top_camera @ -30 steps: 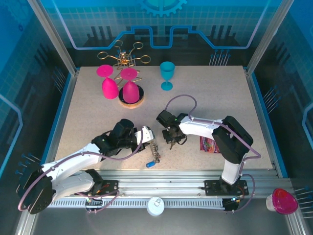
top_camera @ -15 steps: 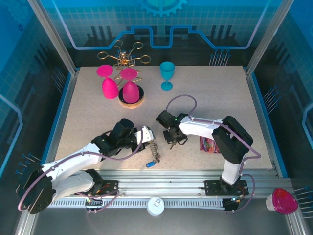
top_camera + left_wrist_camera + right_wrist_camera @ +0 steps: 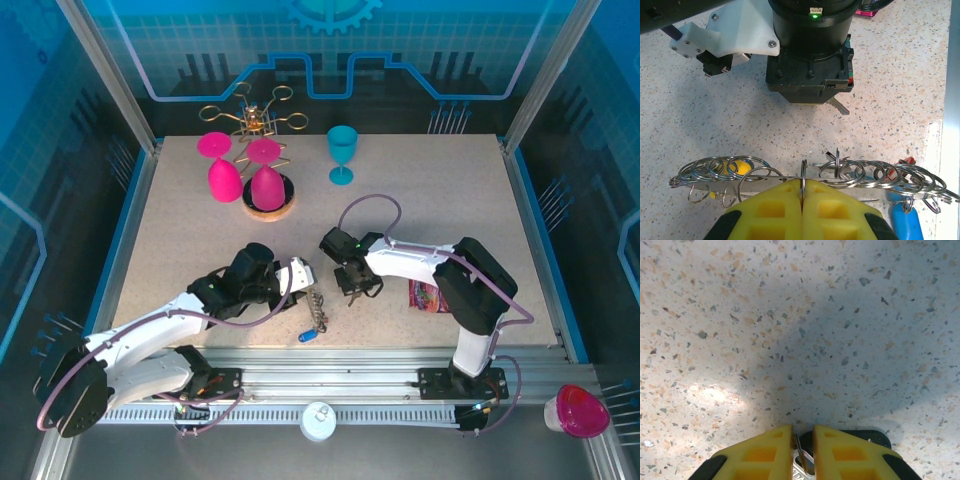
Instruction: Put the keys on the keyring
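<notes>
The keyring (image 3: 855, 172) stretches across the lower part of the left wrist view as a thin band crowded with silvery split rings. The left fingers (image 3: 790, 197) are pressed fully together on its middle, seemingly to steady it and turn a ring toward the other arm. A blue-tagged key (image 3: 907, 225) hangs at its lower-right end. Red and yellow bits show among the rings, so some keys look already threaded. Facing it from the upper centre of that view, the right fingers (image 3: 785, 440) stand only narrowly apart. They are low around a black-headed key (image 3: 860, 436) lying on the bench, not yet gripped, which looks like the moment before picking it up. Seen from above, the keyring (image 3: 318, 312) trails down from the left fingers (image 3: 303, 283) to the blue tag near the bottom edge, and the right fingers (image 3: 352, 288) hover just beside it, not touching. The bench (image 3: 450, 200) is pale speckled stone-look, shadowed under the arms. In the upper left are two upturned pink goblets (image 3: 225, 175) and a gold wire rack (image 3: 255, 115). A teal goblet (image 3: 342, 152) stands upper centre, and a pink packet (image 3: 428, 296) lies at right. Blue-lit panelled walls enclose it all.
</notes>
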